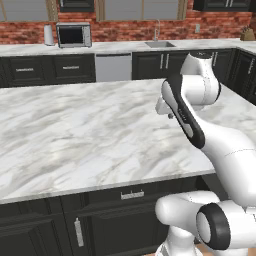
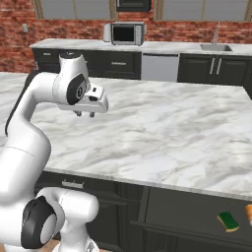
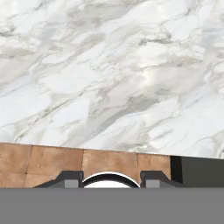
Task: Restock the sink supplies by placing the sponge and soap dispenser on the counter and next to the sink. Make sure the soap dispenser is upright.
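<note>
The sponge (image 2: 228, 221), yellow with a dark green top, lies low at the lower right, below the island's front edge. Beside it at the frame's edge is the orange soap dispenser (image 2: 249, 214), partly cut off. The counter (image 1: 120, 47) (image 2: 167, 47) runs along the brick back wall, with the steel sink (image 1: 160, 44) (image 2: 215, 47) and its thin faucet (image 1: 156, 30) set in it. My gripper (image 1: 169, 115) (image 2: 84, 114) (image 3: 111, 179) hovers over the marble island, pointing down. It is open with nothing between its fingers, far from both items.
The broad marble island (image 1: 75, 130) (image 2: 172, 133) stands between me and the counter. On the counter are a microwave (image 1: 73, 35) (image 2: 127, 33), a paper towel roll (image 1: 48, 35) and a knife block (image 1: 247, 34). A dishwasher (image 1: 113, 67) sits below.
</note>
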### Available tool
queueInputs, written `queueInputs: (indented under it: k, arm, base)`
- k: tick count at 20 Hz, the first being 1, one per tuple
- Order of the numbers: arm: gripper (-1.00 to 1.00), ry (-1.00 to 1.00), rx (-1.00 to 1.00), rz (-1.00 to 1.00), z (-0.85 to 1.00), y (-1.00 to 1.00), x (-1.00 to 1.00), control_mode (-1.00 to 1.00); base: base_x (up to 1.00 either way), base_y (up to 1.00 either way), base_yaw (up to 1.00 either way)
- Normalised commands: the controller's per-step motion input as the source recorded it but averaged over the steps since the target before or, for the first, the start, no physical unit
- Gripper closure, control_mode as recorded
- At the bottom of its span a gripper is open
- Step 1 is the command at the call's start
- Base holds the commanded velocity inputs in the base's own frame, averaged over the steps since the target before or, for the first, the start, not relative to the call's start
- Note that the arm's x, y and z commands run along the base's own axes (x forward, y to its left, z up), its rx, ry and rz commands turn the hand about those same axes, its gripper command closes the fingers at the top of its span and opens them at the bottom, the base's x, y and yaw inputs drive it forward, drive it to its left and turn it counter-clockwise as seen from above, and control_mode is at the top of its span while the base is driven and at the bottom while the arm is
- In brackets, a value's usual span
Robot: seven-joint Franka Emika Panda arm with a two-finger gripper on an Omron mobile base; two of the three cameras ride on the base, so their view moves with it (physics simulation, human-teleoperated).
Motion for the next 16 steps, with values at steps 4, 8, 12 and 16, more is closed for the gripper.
queueInputs:
  k: [4,8,12,16]
  arm:
    - [-1.00,0.00,0.00,0.01,-0.02,0.03,-0.16,-1.00]
    - [-1.00,0.00,0.00,-0.10,-0.50,-0.30,-0.79,-1.00]
    - [-1.00,0.08,0.21,-0.22,-0.52,-1.00,-0.78,-1.00]
    - [-1.00,0.22,0.29,-0.14,-0.78,-1.00,-0.32,-1.00]
  base:
    - [0.00,0.00,0.00]
    - [0.00,0.00,0.00]
    - [0.00,0.00,0.00]
    - [0.00,0.00,0.00]
